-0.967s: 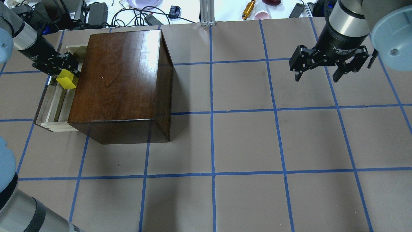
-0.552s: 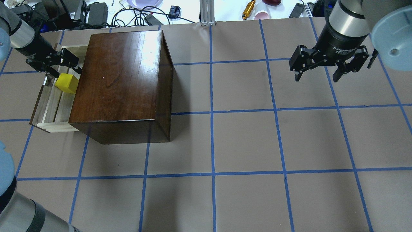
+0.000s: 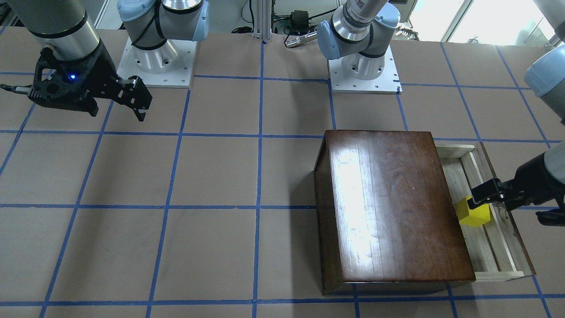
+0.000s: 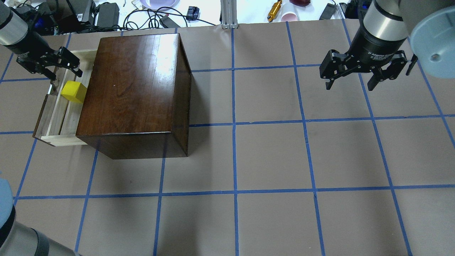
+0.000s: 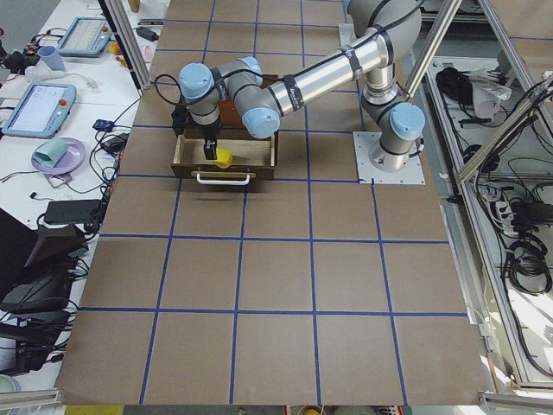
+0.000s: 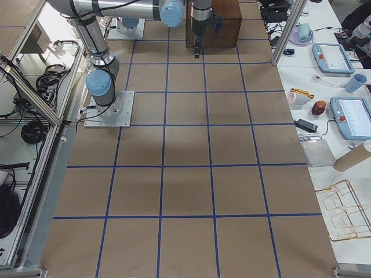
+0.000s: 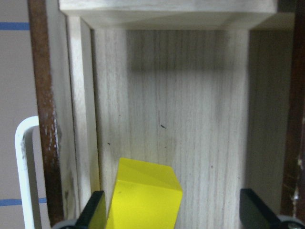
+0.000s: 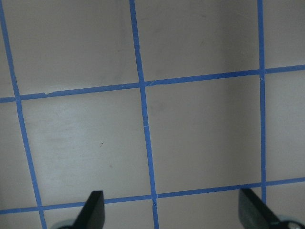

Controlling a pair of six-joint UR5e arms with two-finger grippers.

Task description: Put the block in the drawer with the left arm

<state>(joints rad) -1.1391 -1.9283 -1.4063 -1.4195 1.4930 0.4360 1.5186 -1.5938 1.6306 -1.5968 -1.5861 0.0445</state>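
The left pincer (image 4: 67, 74) hangs released, its jaws spread wide, above one end of the pulled-out drawer (image 4: 45, 113). The block (image 4: 73, 91) lies on the drawer's pale floor just beyond the fingertips and is gripped by neither. The dark wooden box (image 4: 135, 89) stands close beside this pincer. Well apart from it, the right pincer (image 4: 350, 85) hovers over the counter (image 4: 270, 156), likewise spread and holding nothing.

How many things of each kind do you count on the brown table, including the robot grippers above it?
yellow block: 1
wooden box: 1
drawer, pulled open: 1
grippers: 2 (left gripper, right gripper)
Total: 5
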